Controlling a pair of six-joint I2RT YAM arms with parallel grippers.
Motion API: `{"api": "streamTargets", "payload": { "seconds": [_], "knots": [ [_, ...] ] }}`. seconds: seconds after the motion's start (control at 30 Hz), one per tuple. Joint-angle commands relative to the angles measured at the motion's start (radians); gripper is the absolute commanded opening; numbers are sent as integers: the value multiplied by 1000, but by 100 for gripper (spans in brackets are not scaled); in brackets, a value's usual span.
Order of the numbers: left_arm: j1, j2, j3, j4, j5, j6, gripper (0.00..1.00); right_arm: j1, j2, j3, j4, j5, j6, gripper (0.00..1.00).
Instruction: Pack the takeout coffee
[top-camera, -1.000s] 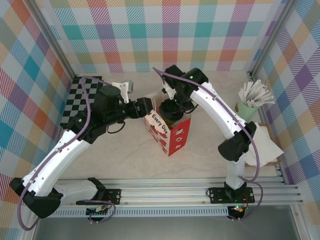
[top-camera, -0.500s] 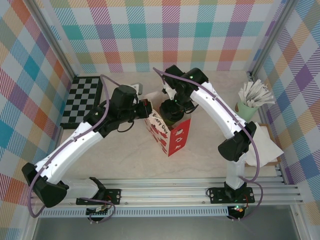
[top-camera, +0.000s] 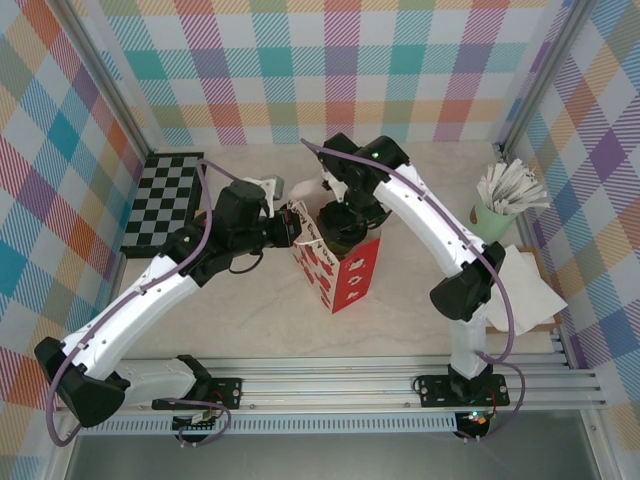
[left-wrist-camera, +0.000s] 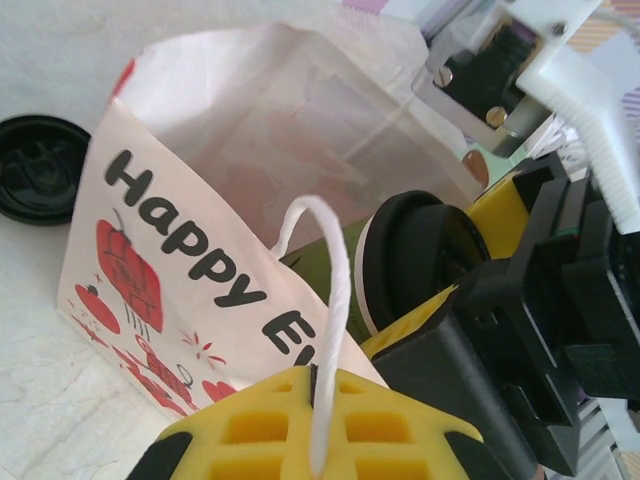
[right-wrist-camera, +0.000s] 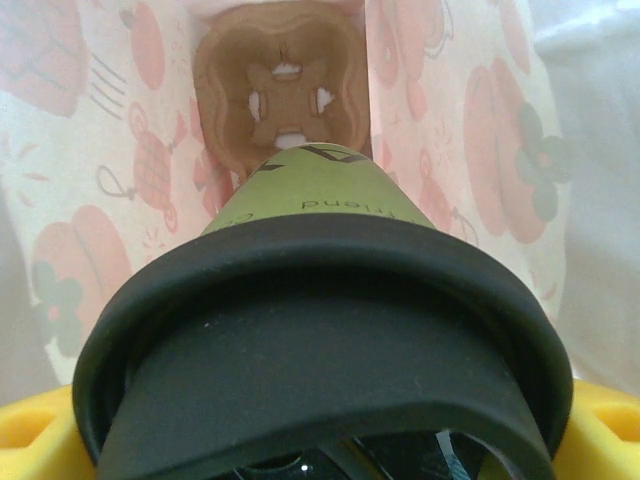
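Observation:
The takeout coffee (top-camera: 341, 228), a cream cup with a green band and black lid (left-wrist-camera: 415, 262), hangs in the mouth of the red-and-white paper bag (top-camera: 345, 280). My right gripper (top-camera: 347, 212) is shut on it near the lid. In the right wrist view the lid (right-wrist-camera: 320, 340) is close to the lens, and the cup's green band (right-wrist-camera: 310, 195) points down toward the bag's brown floor (right-wrist-camera: 285, 70). My left gripper (left-wrist-camera: 320, 390) is shut on the bag's white string handle (left-wrist-camera: 335, 290) at the left rim, with its yellow fingers (left-wrist-camera: 250, 430) pressed together.
A checkerboard mat (top-camera: 160, 200) lies at the back left. A mint cup of white sticks (top-camera: 503, 205) and white napkins (top-camera: 525, 290) sit on the right. A loose black lid (left-wrist-camera: 38, 168) lies on the table beside the bag.
My left arm has moved lower, staying at the bag's left rim. The bag has shifted slightly left. The right gripper with the cup stays at the bag's mouth.

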Motion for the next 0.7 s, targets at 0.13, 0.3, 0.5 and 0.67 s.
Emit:
{"api": "streamTargets", "payload": {
  "seconds": [0.13,0.3,0.5,0.67],
  "knots": [
    [-5,-30,-44,49,20,15,12,22,76,40,-95,31,20,38],
    [1,-53,-37,8,19,71,24,22,97,46,-124,27,24,38],
    [75,-139,-13,-29,114,293,62,23,108,48,-121,16,22,38],
    [235,-125,33,7,-68,224,85,26,124,46,-130,7,19,38]
  ]
}}
